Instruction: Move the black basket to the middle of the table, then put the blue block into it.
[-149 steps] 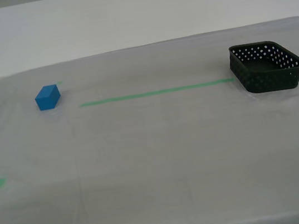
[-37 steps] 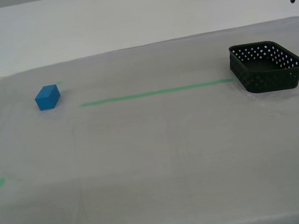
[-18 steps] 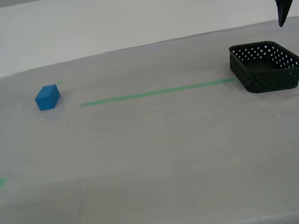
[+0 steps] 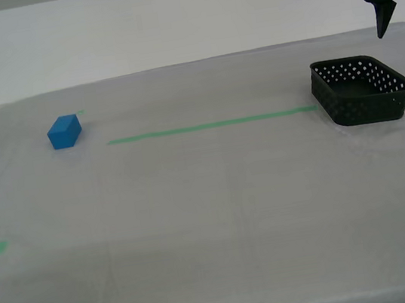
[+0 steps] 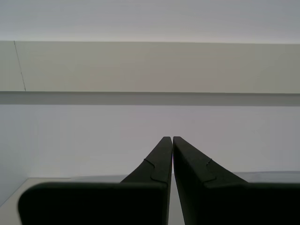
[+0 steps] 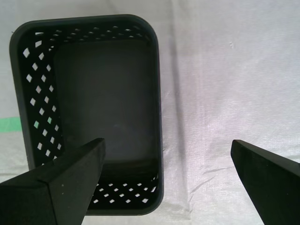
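Our first hand (image 6: pixel 166 159) hangs spread wide above the black basket (image 4: pixel 362 89), one finger (image 6: pixel 65 176) over its interior, the other outside a wall. Our second hand (image 5: pixel 172 140) is pressed together, aimed at a wall. The basket sits at the tabletop's (image 4: pixel 219 210) exterior-view right, the blue block (image 4: pixel 64 131) far left. Descending off-centre, we risk striking the rim and tipping the basket.

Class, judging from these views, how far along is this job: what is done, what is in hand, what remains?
Done: nothing. The black basket sits at the exterior view's right, empty. In hand: my first gripper hangs open above the basket's wall. Left: move the basket to the table's middle, then put in the blue block.
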Robot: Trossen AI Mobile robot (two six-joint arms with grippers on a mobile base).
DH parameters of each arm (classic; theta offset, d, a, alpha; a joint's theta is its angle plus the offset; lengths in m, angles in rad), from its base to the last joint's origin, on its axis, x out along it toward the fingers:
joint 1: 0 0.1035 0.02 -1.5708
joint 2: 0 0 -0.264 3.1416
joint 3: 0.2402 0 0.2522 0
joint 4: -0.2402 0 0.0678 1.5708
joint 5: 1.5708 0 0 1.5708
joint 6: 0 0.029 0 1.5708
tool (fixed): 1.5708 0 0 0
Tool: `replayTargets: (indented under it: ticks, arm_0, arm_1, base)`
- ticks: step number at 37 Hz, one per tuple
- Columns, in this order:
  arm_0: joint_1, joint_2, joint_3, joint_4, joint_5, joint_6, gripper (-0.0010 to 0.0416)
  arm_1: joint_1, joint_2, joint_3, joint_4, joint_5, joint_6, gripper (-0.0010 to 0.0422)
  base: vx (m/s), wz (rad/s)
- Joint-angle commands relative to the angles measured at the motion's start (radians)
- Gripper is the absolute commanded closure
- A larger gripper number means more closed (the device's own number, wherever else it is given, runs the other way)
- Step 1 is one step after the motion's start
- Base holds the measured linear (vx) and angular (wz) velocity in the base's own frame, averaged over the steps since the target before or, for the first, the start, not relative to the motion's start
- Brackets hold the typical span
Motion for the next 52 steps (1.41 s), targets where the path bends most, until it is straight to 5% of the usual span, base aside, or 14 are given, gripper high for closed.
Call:
replayTargets:
  ticks: [1,14,52]
  arm_0:
    - [-0.003,0.000,0.001,0.009,-0.001,-0.005,0.0030]
    - [-0.005,0.053,0.000,0.018,-0.031,-0.015,0.0030]
    - [-0.003,0.130,-0.093,0.241,-0.019,-0.013,0.0029]
  arm_1:
    - [0.000,0.000,0.000,0.005,-0.001,0.001,0.0412]
    - [0.000,0.000,0.002,0.004,-0.001,0.001,0.0412]
    - [0.000,0.000,0.000,0.004,-0.001,0.001,0.0412]
  base:
    - [0.000,0.000]
    - [0.000,0.000]
    - [0.000,0.000]
